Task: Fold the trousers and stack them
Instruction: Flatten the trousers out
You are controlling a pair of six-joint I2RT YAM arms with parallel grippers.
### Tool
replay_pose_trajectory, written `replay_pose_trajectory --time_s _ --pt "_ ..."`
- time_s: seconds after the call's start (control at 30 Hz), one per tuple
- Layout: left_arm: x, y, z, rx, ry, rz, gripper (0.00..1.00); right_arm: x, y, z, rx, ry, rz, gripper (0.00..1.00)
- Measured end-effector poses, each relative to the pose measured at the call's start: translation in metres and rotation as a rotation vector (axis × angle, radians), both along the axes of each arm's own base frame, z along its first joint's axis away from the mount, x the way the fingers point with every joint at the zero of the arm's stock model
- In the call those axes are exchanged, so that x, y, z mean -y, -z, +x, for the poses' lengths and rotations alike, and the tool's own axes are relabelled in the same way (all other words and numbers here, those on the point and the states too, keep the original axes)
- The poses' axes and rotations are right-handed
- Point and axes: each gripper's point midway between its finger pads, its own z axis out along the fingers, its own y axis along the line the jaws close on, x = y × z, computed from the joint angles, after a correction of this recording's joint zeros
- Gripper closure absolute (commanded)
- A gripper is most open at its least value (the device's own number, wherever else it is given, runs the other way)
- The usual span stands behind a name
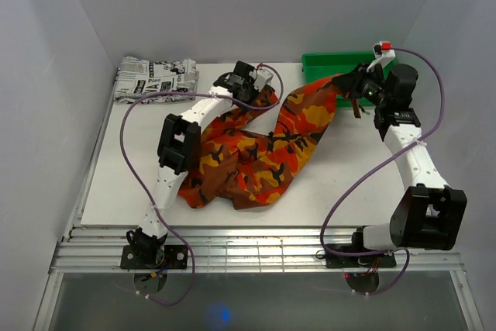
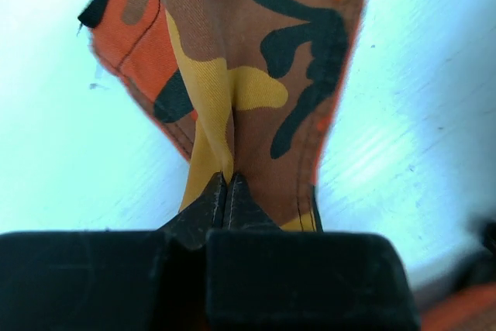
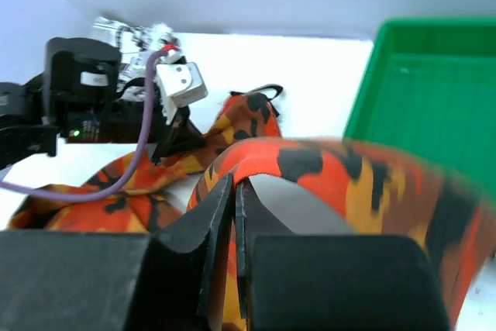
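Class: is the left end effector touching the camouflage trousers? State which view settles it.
Touching. In the left wrist view the left end effector is closed on a fold of the trousers, cloth pinched between its tips.

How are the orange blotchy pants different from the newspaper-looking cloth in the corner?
The trousers are orange, red, yellow and black camouflage; the newspaper-print garment is black and white. The trousers sprawl crumpled across the middle of the table; the newspaper-print garment sits bundled in the far left corner. The left end effector and the right end effector pinch the trousers; nothing touches the newspaper-print garment. Both are soft cloth.
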Motion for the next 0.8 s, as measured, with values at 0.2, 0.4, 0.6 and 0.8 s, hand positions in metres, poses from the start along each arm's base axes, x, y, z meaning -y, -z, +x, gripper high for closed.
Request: replay_pose_trajectory --time_s 0.2,0.4,0.6,0.8 --pt "-0.034 -0.087 0.018 0.079 -0.115 -0.133 1.00 -0.019 -0.074 -0.019 0.120 -0.115 -0.012 0.92" --pt "-0.183 -0.268 0.025 0.329 -0.397 -0.353 1.00 -0.098 -0.138 -0.060 0.241 -0.326 -0.029 0.92" --pt "-0.320 -0.362 -0.049 0.510 -0.610 -0.395 1.00 -0.212 -0.199 -0.136 0.399 -0.611 -0.038 0.92" --pt "-0.328 -0.274 -0.114 0.281 -0.612 -0.360 0.37 -0.294 -0.207 -0.182 0.464 -0.748 -0.055 0.92"
